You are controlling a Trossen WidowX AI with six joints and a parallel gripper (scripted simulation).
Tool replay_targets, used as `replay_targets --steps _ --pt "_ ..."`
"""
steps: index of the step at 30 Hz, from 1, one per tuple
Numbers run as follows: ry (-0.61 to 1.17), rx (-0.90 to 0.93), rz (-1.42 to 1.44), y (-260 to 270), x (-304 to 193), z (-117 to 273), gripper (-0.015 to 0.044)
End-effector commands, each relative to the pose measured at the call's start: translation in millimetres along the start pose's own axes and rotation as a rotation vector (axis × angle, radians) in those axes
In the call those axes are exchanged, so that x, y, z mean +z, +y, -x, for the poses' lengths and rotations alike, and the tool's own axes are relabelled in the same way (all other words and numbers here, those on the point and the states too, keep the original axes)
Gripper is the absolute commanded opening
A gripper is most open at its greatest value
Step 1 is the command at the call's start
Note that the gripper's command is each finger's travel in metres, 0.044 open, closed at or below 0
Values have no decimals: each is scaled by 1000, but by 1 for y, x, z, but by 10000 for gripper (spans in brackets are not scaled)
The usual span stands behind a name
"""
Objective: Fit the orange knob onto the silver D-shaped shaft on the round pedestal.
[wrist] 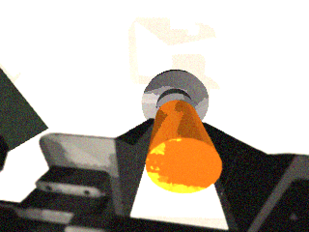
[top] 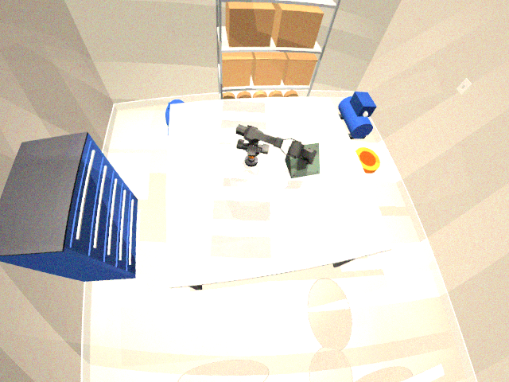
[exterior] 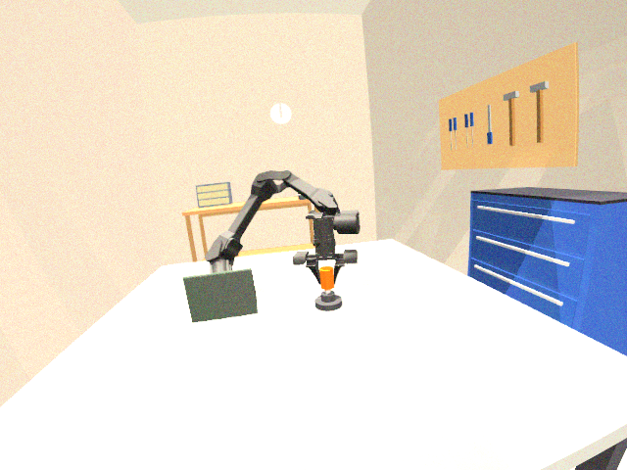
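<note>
The orange knob [top: 251, 157] [exterior: 326, 278] [wrist: 183, 164] is an upright cylinder. My gripper [exterior: 326, 279] [wrist: 176, 125] is shut on it, one finger on each side. The dark round pedestal [top: 250, 163] [exterior: 328, 305] [wrist: 197, 87] stands on the table directly below the knob. In the exterior view a small light bit of the silver shaft [exterior: 327, 291] shows between the knob's lower end and the pedestal's raised middle, so the knob is not down on the pedestal. The knob's hole and the flat sides of hole and shaft are hidden.
A dark green panel [top: 310, 166] [exterior: 220, 296] [wrist: 18, 113] stands near the arm's base, to one side of the pedestal. The white table [top: 197, 164] [exterior: 323, 384] carries the arm. A blue drawer cabinet [top: 102, 213] [exterior: 547, 243] stands beyond the table's side.
</note>
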State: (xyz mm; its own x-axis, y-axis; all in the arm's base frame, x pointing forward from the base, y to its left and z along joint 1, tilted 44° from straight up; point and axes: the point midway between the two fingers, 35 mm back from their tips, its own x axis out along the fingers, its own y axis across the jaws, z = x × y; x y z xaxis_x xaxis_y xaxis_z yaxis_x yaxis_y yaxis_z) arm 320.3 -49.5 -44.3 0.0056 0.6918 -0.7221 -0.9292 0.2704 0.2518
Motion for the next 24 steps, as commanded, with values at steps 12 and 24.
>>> replay_targets --steps 12,24 --pt "-2 -1 5 0 1 3 0" --pt "-2 -1 214 0 0 1 0"
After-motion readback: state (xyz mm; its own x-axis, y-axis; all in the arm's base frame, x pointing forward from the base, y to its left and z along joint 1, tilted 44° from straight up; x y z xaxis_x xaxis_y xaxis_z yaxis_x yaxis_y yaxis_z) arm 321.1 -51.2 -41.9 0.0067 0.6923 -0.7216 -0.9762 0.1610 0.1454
